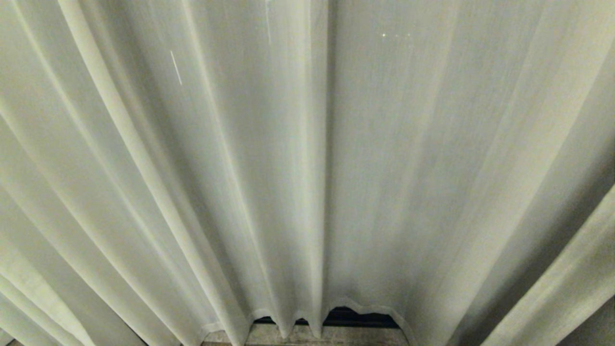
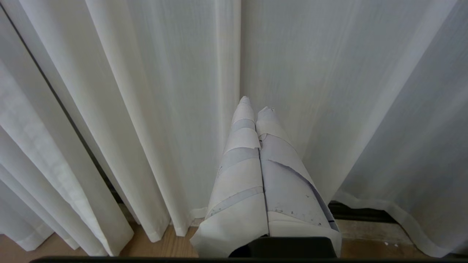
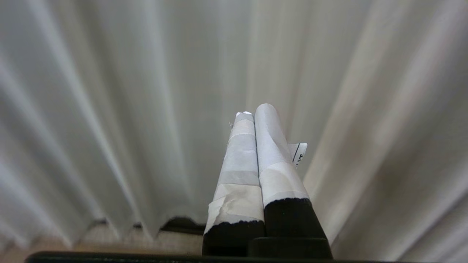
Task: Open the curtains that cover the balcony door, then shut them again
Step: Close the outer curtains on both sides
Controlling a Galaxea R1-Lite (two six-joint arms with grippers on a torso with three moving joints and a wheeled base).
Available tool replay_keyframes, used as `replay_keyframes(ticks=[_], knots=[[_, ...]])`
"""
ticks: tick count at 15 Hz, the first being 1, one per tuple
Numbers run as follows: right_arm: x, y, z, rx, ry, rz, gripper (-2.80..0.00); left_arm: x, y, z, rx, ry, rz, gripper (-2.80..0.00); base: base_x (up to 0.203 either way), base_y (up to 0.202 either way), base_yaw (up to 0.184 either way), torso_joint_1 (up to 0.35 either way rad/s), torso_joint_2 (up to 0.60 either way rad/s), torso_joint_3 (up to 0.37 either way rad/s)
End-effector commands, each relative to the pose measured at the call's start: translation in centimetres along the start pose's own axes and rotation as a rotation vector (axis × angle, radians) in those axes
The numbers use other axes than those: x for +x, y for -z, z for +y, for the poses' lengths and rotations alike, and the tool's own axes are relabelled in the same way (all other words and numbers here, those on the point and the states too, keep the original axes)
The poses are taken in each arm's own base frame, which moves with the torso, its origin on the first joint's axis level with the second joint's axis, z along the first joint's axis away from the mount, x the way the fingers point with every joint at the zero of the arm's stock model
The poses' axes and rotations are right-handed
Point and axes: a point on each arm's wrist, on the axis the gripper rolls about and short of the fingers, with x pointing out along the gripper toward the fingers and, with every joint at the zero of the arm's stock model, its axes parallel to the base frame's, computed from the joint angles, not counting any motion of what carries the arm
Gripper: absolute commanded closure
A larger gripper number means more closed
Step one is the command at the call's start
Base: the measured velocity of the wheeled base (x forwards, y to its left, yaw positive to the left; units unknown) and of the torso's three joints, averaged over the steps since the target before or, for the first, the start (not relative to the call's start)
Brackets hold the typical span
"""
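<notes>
The curtains (image 1: pixel 192 168) fill the head view as pale sheer fabric in long vertical pleats, two panels meeting at a seam near the middle. The balcony door is hidden behind them; only a dark strip (image 1: pixel 358 317) shows under the hem. Neither arm shows in the head view. My left gripper (image 2: pixel 255 104), wrapped in white tape, is shut with nothing in it, pointing at the curtains (image 2: pixel 164 91) near the seam, low by the floor. My right gripper (image 3: pixel 256 109), also taped, is shut and empty, facing the curtains (image 3: pixel 128 109) a short way off.
A wooden floor (image 2: pixel 175 244) and a pale stone sill (image 2: pixel 365 230) lie below the hems. A dark gap (image 2: pixel 73 124) runs between a heavier cream panel (image 2: pixel 36 146) and the sheer layer.
</notes>
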Motion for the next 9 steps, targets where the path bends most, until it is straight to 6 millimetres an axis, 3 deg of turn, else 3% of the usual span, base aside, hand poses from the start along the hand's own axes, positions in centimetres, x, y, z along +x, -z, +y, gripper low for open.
replay_keyframes(ticks=[1,4,7,8,9], knots=[[3.7,-3.9,-0.4,0.029,0.073,0.084,0.0,0.0,0.0,0.0,-0.001,-0.001,-0.002,0.0,0.0,0.0,0.0,0.0,0.0,0.0],[7.1,-8.4,-1.1,0.061,0.242,0.09,0.0,0.0,0.0,0.0,-0.001,-0.001,-0.002,0.0,0.0,0.0,0.0,0.0,0.0,0.0],[9.4,-11.0,-2.4,0.067,0.396,0.083,0.0,0.0,0.0,0.0,-0.001,-0.001,-0.002,0.0,0.0,0.0,0.0,0.0,0.0,0.0],[9.6,-11.6,-2.5,0.066,0.406,0.072,-2.8,0.0,0.0,0.0,-0.001,-0.001,-0.002,0.0,0.0,0.0,0.0,0.0,0.0,0.0],[9.7,-11.9,-2.6,0.065,0.398,0.062,-2.8,0.0,0.0,0.0,-0.001,-0.001,-0.002,0.0,0.0,0.0,0.0,0.0,0.0,0.0]])
